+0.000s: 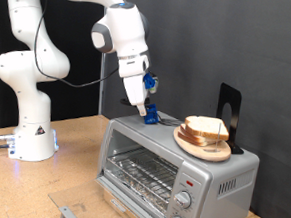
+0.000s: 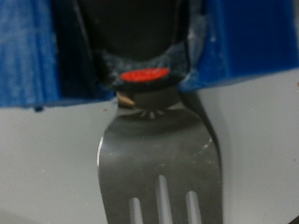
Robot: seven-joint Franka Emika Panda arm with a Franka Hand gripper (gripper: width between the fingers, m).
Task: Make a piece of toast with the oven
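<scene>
The silver-grey toaster oven (image 1: pixel 171 171) stands at the exterior view's lower right with its glass door open and its wire rack (image 1: pixel 141 172) bare. The slices of toast (image 1: pixel 206 129) lie on a round wooden plate (image 1: pixel 203 145) on the oven's top. My gripper (image 1: pixel 145 111) points down at the left part of the oven's top, left of the plate. In the wrist view its blue fingers (image 2: pixel 248 42) flank the black handle of a metal fork (image 2: pixel 161 159). The handle carries a red spot. The tines lie over the grey oven top.
A black stand (image 1: pixel 229 107) rises behind the plate. The oven's knobs (image 1: pixel 182 202) and red light (image 1: pixel 189 180) are on its right front panel. The robot's white base (image 1: pixel 29 131) stands on the wooden table (image 1: pixel 71 169) at the left. The open door's metal handle is at the front.
</scene>
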